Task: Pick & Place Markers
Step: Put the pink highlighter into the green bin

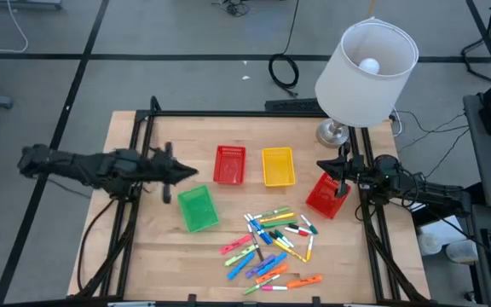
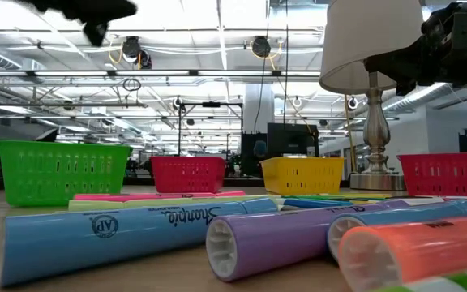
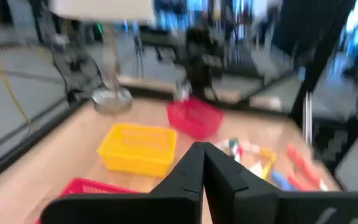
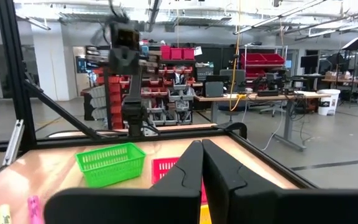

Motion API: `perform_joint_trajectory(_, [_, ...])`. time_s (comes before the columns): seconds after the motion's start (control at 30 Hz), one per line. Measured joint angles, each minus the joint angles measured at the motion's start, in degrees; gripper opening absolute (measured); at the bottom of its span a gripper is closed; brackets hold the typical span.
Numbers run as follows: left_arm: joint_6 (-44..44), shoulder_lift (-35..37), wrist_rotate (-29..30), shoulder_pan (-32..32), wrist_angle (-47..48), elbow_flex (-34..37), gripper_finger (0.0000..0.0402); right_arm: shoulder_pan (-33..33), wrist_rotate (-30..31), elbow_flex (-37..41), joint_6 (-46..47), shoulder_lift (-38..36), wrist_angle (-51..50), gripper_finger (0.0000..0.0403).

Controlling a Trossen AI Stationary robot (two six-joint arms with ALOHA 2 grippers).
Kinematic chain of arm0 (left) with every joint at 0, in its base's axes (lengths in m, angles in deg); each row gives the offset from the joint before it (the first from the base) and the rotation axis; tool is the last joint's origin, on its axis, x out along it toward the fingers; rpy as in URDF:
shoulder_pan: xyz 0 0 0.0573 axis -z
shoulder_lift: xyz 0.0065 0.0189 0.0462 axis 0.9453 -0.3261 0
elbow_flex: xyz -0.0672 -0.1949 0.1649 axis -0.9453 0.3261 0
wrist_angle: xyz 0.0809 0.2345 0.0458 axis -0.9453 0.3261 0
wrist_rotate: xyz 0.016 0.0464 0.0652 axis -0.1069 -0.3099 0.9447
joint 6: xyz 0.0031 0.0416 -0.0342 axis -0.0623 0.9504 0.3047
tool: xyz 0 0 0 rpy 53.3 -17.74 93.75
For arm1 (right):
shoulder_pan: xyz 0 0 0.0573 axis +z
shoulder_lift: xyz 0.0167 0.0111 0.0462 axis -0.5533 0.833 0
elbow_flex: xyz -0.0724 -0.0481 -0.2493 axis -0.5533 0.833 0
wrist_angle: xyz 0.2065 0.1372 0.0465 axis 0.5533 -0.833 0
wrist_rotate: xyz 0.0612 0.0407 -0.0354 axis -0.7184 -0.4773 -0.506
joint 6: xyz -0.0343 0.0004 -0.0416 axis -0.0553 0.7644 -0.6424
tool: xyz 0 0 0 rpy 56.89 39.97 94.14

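A: Right at the front of the low view, a blue marker (image 2: 128, 235) lies on its side, and you can read "Sharpie" along the barrel, plus a round "AP" seal.

B: Beside it a purple marker (image 2: 290, 239) and an orange marker (image 2: 420, 251), butt ends toward us. Any writing there?

A: A few small words on the purple one, too small to read. From above, the whole pile of markers (image 1: 271, 243) is scattered on the wooden table (image 1: 143, 256), in front of the baskets.

B: And the baskets?

A: The green basket (image 1: 198, 208) sits nearest the left gripper (image 1: 188, 173), then the red basket (image 1: 229, 165), the yellow basket (image 1: 278, 166), and another red basket (image 1: 327, 196) turned at an angle by the right gripper (image 1: 341, 162).

B: Fingers?

A: Both pairs pressed together, holding nothing; the wrist views show it plainly. Both grippers hang above the table, well apart from the markers.

B: The lamp (image 1: 361, 68) stands at the far right corner.
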Motion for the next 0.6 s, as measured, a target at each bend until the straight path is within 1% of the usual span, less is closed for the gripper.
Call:
perform_joint_trajectory(0.17, [2.05, -17.75, 0.71, 4.66, 9.28, -15.31, 0.0015, -0.02, 0.01, 0.0, -0.88, 0.0, -0.05, 0.0])
perform_joint_trajectory(0.23, [3.1, -23.36, 0.64, 6.27, 13.72, -20.85, 0.0011, 0.0, 0.0, 0.0, -1.58, 0.0, -0.02, 0.0])
perform_joint_trajectory(0.37, [4.15, -32.63, -2.18, 8.52, 21.29, -31.05, 0.0006, -0.02, 0.0, 0.0, -1.31, 0.0, -0.02, 0.0])
perform_joint_trajectory(0.5, [0.88, -40.4, -3.1, 10.51, 24.51, -39.39, 0.0012, 0.0, 0.02, 0.0, -1.46, 0.0, -0.01, 0.0])
perform_joint_trajectory(0.6, [-4.67, -46.35, -3.45, 11.91, 26.83, -45.21, 0.0004, 0.0, 0.0, 0.0, -1.13, 0.0, -0.02, 0.0])
